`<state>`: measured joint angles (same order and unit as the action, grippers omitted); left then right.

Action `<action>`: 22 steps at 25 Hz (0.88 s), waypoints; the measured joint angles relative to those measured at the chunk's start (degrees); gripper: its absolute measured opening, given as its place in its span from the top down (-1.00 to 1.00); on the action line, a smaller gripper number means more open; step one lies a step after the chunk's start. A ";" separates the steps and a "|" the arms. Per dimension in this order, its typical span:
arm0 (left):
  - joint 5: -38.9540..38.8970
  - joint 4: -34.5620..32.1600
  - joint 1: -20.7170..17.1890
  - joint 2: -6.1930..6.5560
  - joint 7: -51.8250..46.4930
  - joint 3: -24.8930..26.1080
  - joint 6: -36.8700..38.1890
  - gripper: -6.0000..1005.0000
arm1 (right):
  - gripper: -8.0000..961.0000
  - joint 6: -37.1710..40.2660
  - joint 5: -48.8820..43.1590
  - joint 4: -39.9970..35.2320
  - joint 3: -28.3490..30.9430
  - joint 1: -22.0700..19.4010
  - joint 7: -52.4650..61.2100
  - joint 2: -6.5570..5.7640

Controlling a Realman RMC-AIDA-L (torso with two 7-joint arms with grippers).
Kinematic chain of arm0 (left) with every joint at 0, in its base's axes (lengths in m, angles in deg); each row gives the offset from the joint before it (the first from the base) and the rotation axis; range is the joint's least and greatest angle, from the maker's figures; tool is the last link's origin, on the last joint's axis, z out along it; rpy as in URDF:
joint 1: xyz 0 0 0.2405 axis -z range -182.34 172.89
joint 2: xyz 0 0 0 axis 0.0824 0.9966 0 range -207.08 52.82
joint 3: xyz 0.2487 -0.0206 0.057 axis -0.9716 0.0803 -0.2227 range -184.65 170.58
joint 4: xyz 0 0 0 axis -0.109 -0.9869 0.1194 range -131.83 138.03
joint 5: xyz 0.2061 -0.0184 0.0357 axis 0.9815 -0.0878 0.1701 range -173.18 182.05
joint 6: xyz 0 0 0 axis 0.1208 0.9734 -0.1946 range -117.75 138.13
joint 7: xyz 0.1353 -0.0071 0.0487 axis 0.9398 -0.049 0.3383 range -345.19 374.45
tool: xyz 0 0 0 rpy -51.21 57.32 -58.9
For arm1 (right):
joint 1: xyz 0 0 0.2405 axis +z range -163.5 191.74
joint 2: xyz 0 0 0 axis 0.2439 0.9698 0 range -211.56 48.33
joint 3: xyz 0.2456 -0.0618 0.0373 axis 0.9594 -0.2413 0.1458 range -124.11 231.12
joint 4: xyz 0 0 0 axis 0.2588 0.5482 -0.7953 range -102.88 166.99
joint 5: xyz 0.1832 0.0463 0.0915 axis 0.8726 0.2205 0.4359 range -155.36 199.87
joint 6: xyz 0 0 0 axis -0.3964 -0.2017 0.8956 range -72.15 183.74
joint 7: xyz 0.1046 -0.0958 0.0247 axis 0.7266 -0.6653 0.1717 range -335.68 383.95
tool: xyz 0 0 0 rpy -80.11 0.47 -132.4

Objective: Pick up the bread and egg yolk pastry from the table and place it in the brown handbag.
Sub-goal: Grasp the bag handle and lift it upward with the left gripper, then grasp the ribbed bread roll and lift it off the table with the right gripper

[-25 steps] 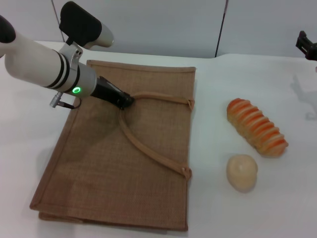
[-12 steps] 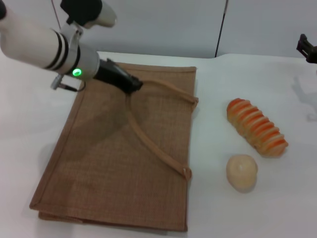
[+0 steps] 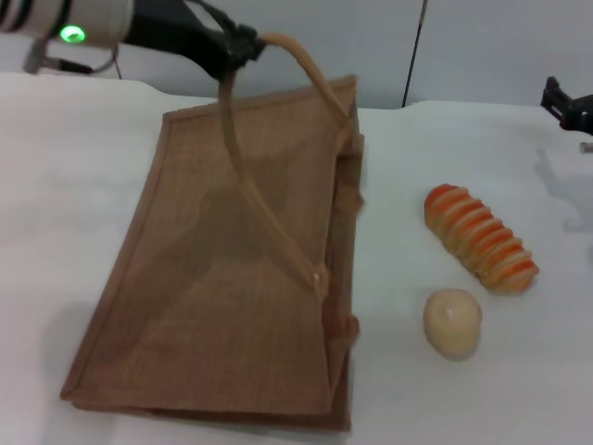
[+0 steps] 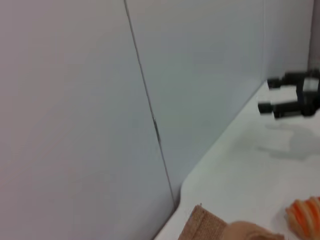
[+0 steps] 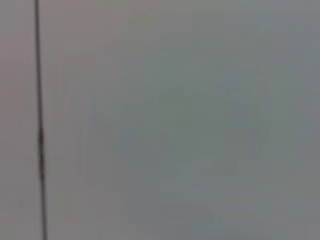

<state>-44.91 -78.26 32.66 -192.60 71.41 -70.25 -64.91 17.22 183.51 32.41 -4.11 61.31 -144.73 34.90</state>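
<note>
Jute handbag (image 3: 232, 278), apparently tool-held (image 3: 243, 44), lies beside bread (image 3: 480, 238).

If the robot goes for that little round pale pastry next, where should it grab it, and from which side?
Probably from straight above, fingers closing across the widest part of the egg yolk pastry. It is a smooth dome sitting free on the table, with bare space around it. The bread lies close behind it, so closing left to right looks safest. The right gripper is the free one.

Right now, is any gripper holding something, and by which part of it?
Yes. The left gripper holds the brown handbag by one strap handle, near the top of its loop. The right gripper holds nothing.
</note>
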 joint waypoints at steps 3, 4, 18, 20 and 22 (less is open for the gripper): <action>0.42 -5.96 -0.53 0.07 -1.97 2.47 -4.34 0.76 | -0.75 0.00 -2.47 0.29 -3.34 0.13 5.53 0.02; 0.32 -7.56 -0.54 0.03 -2.15 3.67 -5.76 0.76 | -0.75 -0.02 -4.62 0.23 -4.32 0.18 8.37 -0.08; 0.33 -21.05 -0.39 0.79 -5.56 11.46 -17.15 0.76 | -0.75 -4.22 -46.43 -8.95 -6.78 -1.36 39.58 -0.78; 0.41 -21.13 -0.38 1.05 -5.80 11.47 -17.41 0.76 | -0.75 -4.37 -55.45 -14.42 -6.78 -2.93 47.42 -0.80; 0.42 -21.14 -0.38 1.14 -5.86 11.48 -17.48 0.76 | -0.75 -5.22 -65.88 -22.26 -6.86 -5.37 57.32 -0.71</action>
<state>-44.49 -99.41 32.28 -191.46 65.55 -58.76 -82.39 11.99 117.64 10.16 -10.97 55.94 -87.41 34.19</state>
